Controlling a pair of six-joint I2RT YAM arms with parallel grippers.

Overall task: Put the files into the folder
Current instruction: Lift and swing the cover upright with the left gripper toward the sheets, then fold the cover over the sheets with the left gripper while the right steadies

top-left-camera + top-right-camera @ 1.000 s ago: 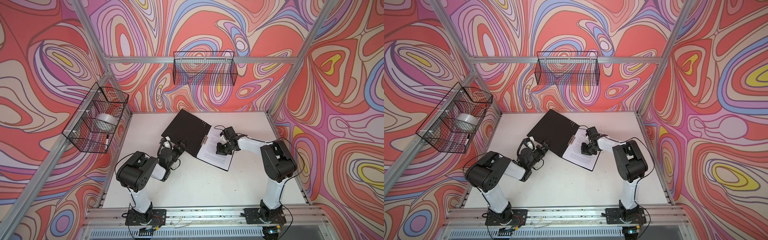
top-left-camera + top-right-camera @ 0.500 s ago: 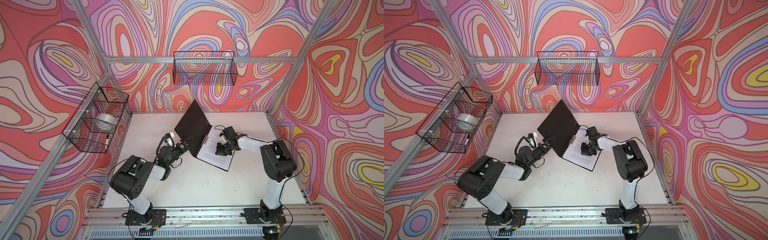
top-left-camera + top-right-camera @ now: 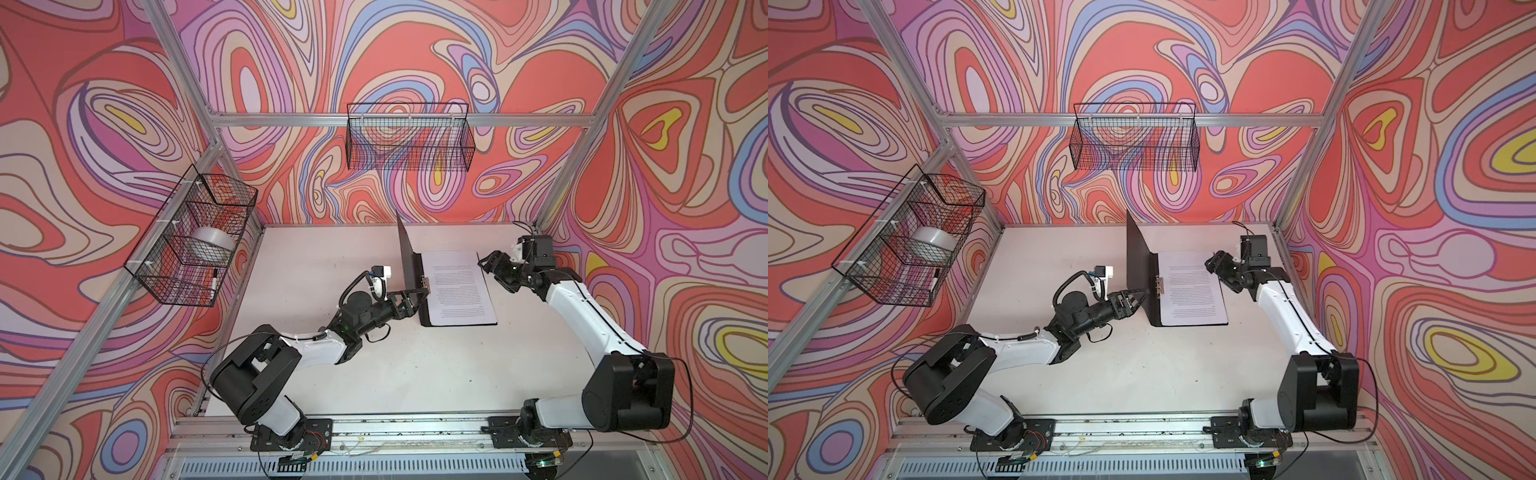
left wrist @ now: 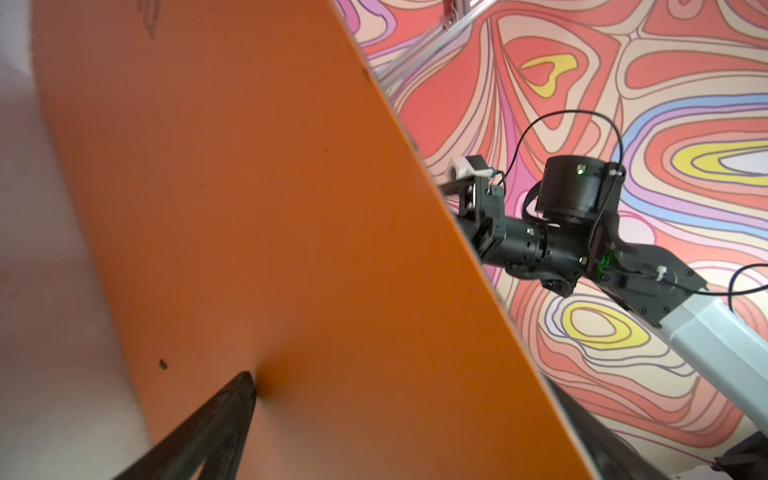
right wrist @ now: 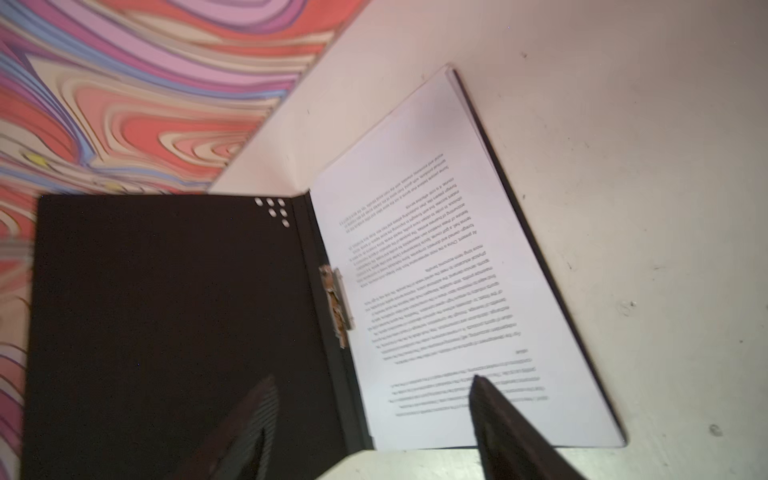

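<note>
The folder [image 3: 406, 253] lies open on the white table, its black cover standing almost upright in both top views [image 3: 1138, 257]. The files [image 3: 459, 286], white sheets of small black print, rest flat on its other half beside the metal clip [image 5: 336, 307]. My left gripper [image 3: 415, 296] is open at the cover's near lower edge; one of its fingers [image 4: 232, 415] touches the orange outer face [image 4: 270, 208]. My right gripper [image 3: 487, 262] hovers open past the far right side of the files [image 5: 436, 270], its fingers [image 5: 503, 428] holding nothing.
A black wire basket [image 3: 191, 245] on the left wall holds a roll of tape and a marker. Another wire basket [image 3: 409, 139] hangs on the back wall. Aluminium posts stand at the table's corners, and the arm bases sit on the front rail.
The left gripper has swung the cover up from flat to nearly upright. The right gripper has opened, let go of the files and drawn back to the right.
</note>
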